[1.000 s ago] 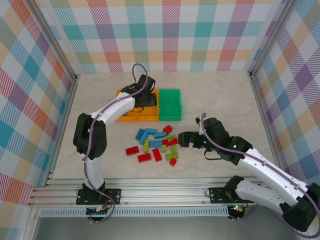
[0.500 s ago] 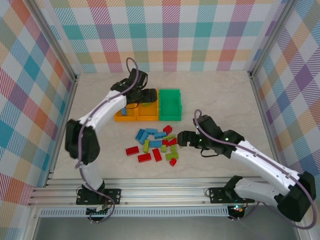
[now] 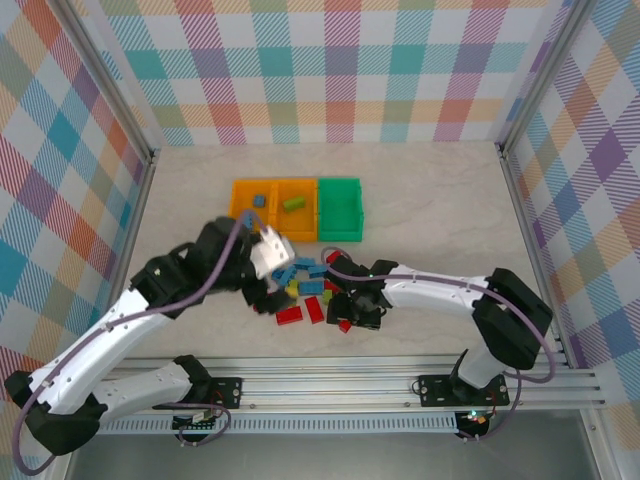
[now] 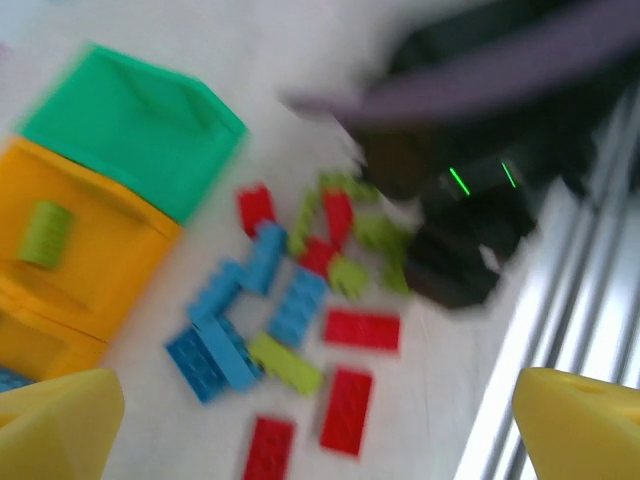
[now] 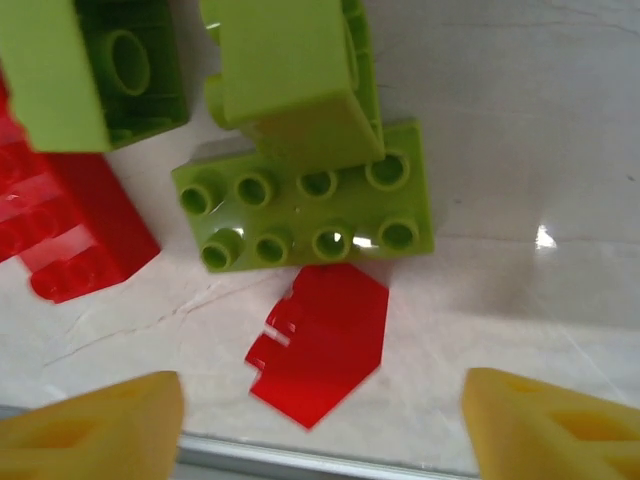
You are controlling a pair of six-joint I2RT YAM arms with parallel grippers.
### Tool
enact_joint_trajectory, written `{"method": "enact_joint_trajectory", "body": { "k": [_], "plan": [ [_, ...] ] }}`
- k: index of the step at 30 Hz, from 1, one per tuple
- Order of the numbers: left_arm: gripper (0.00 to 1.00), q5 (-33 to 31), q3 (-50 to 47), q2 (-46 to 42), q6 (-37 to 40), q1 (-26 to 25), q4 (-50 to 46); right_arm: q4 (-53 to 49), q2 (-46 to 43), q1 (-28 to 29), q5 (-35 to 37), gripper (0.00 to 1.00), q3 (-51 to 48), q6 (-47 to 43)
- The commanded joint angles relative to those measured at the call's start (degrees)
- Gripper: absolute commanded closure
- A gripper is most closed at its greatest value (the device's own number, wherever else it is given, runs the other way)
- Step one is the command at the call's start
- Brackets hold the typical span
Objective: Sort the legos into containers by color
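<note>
My left gripper [image 4: 315,405] stands wide apart and holds nothing. Its two yellow fingertips [image 4: 60,425] sit at the bottom corners of the left wrist view, which is blurred. One second ago this gripper was far from me, above the orange bins. Now it has come back and hangs high above the left edge of the legos [image 3: 312,290], which lie in a loose pile on the table [image 3: 430,210], in front of the containers [image 3: 296,185].

The arm no longer covers the bins, so I see into them. Two blue bricks lie in the left orange bin [image 3: 240,222] and one lime brick [image 3: 293,203] lies in the middle orange bin [image 3: 300,228]. The green bin [image 3: 338,215] joins them on the right.

One second ago my right gripper [image 5: 320,405] was just beside the right side of the pile. Now the arm is stretched to the left and the gripper is over the right part of the pile. Its fingers are apart and they clamp nothing. In the right wrist view a red brick [image 5: 320,345] lies on the table just ahead of the fingertips and touches neither of them. Behind it lies a lime plate [image 5: 310,215] with eight studs, and another lime piece [image 5: 290,70] sits on its far edge. The red bricks at the near edge of the pile lie where they lay before.
</note>
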Motion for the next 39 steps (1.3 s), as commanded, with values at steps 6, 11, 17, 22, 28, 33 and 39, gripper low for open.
{"method": "enact_joint_trajectory", "body": {
  "k": [6,11,17,22,28,33,39],
  "plan": [
    [0.0,3.6,-11.5,-0.1,14.3,-3.0,1.6,0.0,3.7,0.2,3.2,0.51,2.2,3.9],
    [0.0,6.2,-16.9,-0.6,21.9,-2.9,3.9,1.1,3.6,0.2,3.9,0.69,0.2,5.2],
    [0.0,8.4,-21.6,-4.9,21.9,-3.0,9.6,-0.9,-2.5,-0.1,8.4,0.86,-0.1,3.5],
    [0.0,5.1,-26.6,-11.6,22.0,-2.8,18.1,-1.2,-11.7,-1.9,18.0,0.87,5.0,-9.7],
    [0.0,0.0,-33.0,-18.5,22.6,-1.4,27.0,17.1,-9.5,-16.3,10.0,0.86,9.8,-35.7],
    [0.0,-1.5,-34.6,-20.9,21.9,-0.4,28.9,24.4,2.1,-21.4,8.4,0.83,18.2,-43.1],
    [0.0,-0.9,-34.7,-19.7,21.8,-0.3,29.1,23.5,13.3,-23.5,10.6,0.79,26.3,-42.3]
  ]
}}
